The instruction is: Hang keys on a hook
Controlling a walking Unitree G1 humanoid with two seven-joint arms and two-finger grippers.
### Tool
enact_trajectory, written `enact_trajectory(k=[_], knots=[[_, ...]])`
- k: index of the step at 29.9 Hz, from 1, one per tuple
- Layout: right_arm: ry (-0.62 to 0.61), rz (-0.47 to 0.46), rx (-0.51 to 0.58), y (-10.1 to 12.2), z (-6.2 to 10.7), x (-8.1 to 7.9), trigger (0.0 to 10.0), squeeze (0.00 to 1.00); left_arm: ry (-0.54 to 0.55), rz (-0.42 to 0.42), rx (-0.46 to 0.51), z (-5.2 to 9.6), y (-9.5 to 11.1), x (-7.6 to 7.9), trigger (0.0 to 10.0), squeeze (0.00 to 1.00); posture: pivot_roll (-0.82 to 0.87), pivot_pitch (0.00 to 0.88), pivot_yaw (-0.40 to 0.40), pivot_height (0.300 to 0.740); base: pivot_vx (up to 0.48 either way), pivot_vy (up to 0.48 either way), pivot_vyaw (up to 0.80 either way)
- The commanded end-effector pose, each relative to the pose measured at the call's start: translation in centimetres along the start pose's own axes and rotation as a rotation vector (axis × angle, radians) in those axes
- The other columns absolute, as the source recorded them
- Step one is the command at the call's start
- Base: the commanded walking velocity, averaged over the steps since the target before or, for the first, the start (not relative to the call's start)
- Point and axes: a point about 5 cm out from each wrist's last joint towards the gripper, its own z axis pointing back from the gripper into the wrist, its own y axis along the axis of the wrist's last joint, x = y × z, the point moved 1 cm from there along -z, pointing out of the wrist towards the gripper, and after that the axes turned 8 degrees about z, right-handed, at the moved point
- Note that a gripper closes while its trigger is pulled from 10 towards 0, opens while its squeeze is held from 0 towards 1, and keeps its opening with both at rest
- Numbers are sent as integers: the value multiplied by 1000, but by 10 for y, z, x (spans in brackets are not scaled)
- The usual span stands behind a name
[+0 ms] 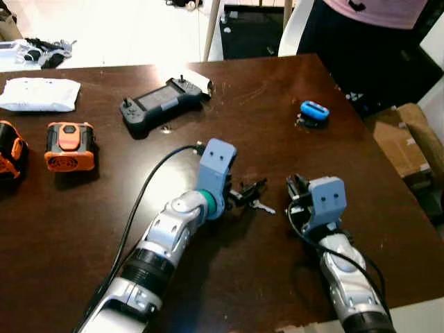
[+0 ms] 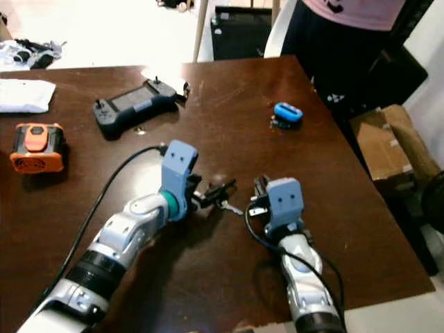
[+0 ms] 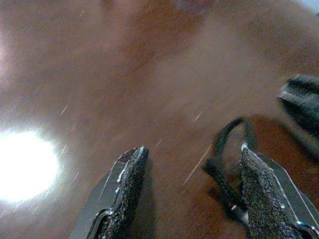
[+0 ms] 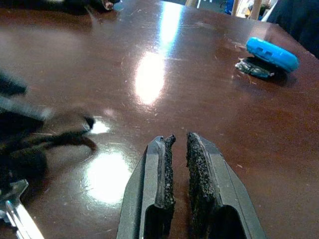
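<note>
A silver key (image 1: pixel 263 206) on a black strap (image 3: pixel 233 144) lies on the dark wooden table (image 1: pixel 104 208), near the middle. My left gripper (image 1: pixel 251 190) hovers low right at it and is open; the strap loop lies between the two fingers, close to one black pad (image 3: pixel 261 174). My right gripper (image 1: pixel 297 184) hovers just right of the key, shut with nothing in it; its wrist view has the key (image 4: pixel 15 214) off to one side. A small blue object (image 1: pixel 314 111) on a dark base sits farther back on the right. No hook can be made out.
A black handheld game controller (image 1: pixel 163 104), an orange device (image 1: pixel 69 146) and a white packet (image 1: pixel 38 94) lie at the back left. A person (image 1: pixel 368 28) stands at the table's far right corner. A cardboard box (image 1: pixel 409 139) sits past the right edge.
</note>
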Motion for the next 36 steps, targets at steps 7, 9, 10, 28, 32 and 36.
enact_trajectory(k=[7,9,10,28,32,36], knots=[[9,7,-18,-6,4,-2,10000,0,-40,-41,37,-7,9,8,10000,0,-121,159,38,740,0,0,0],[13,6,-17,-6,4,-3,10000,0,-30,-40,24,-8,5,8,10000,0,-121,159,38,740,0,0,0],[16,6,-17,-7,4,-3,10000,0,-24,-39,16,-9,3,7,10000,0,-124,158,37,740,0,0,0],[17,12,-8,-5,4,0,10000,0,74,48,-60,14,-45,-31,0,0,-125,165,25,740,0,0,0],[16,12,-7,-5,3,0,10000,0,87,59,-54,17,-48,-35,0,0,-125,168,24,740,0,0,0],[13,12,-6,-5,4,1,10000,0,101,63,-51,22,-51,-40,0,0,-129,173,26,740,0,0,0]])
